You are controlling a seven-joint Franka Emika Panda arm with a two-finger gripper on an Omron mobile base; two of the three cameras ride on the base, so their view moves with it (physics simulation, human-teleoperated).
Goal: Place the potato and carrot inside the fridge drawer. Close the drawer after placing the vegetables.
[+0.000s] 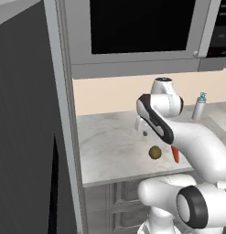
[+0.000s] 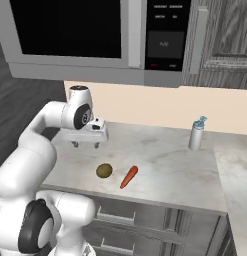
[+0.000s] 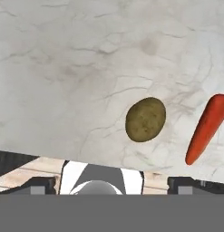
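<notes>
Potato (image 3: 145,119) beside carrot (image 3: 205,128) on marble counter (image 3: 77,68), apart.

A rendered home kitchen: a grey-veined white marble counter (image 2: 165,165), a built-in grey microwave (image 2: 95,37) above, grey wooden drawer fronts (image 2: 140,225) below.

One potato (image 2: 104,171) lies on the tabletop (image 2: 165,165) — a single olive-brown ball, below and a little to the right of the claw (image 2: 85,144) in the right base view. One carrot (image 2: 128,177) lies just beside it, on the side farther from the claw; the two are apart, not touching. One bottle (image 2: 196,134) with a bluish cap stands well off to the claw's right, near the back wall. One microwave (image 2: 95,37) hangs above the claw — one dark window, one control panel. One claw, two finger tips, raised above the tabletop. Two drawer handles (image 2: 107,216) show below the tabletop's front edge.
</notes>
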